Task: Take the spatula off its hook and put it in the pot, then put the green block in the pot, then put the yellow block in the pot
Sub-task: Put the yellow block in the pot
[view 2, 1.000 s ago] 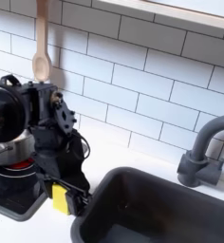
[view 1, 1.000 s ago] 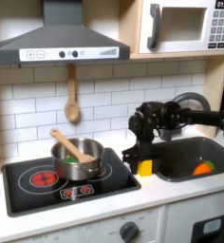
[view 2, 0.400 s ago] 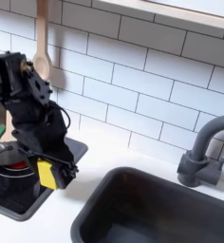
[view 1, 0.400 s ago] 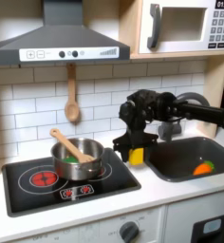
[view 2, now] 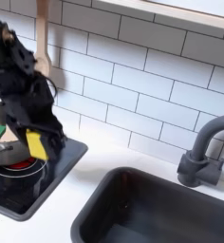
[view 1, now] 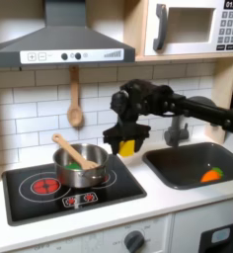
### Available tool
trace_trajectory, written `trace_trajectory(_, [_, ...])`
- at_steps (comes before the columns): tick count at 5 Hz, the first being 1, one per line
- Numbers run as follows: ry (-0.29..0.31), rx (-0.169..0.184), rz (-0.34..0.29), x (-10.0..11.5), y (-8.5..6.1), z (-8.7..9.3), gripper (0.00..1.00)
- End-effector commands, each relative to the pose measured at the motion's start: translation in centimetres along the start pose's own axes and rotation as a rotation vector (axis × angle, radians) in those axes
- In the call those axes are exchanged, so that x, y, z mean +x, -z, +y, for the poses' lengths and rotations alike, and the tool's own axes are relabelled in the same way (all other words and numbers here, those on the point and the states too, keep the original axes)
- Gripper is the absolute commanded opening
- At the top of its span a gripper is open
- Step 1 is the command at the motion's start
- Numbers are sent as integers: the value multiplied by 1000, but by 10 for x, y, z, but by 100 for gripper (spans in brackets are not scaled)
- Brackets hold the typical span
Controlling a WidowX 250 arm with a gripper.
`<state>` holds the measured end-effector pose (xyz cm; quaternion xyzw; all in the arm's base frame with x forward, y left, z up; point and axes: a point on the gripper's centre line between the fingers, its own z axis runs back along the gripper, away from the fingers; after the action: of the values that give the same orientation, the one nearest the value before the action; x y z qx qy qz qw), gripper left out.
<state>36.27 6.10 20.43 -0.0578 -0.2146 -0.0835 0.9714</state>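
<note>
The gripper (view 1: 126, 144) pinches the yellow block (view 1: 126, 147) and holds it in the air above the cooktop (view 1: 123, 187), just beside the pot (view 1: 81, 168) on the first exterior view's right. In the second exterior view the same block (view 2: 36, 145) hangs at the pot's rim (view 2: 4, 152). The spatula (view 1: 74, 152) leans inside the pot, handle up. A wooden spoon (view 1: 75, 104) hangs on the tiled wall (view 1: 30, 109)

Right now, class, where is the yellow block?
The yellow block is held in the gripper above the stovetop, just right of the pot in the first exterior view.
</note>
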Motion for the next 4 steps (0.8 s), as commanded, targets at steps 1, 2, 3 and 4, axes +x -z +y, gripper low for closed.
trace_trajectory(1, [-60,4,-8,17,-5,29,0])
trace_trajectory(2, [-92,-1,2,21,-2,40,0])
trace_trajectory(3, [-106,-3,11,22,-1,48,0])
trace_trajectory(4, [-119,-9,33,19,6,53,0])
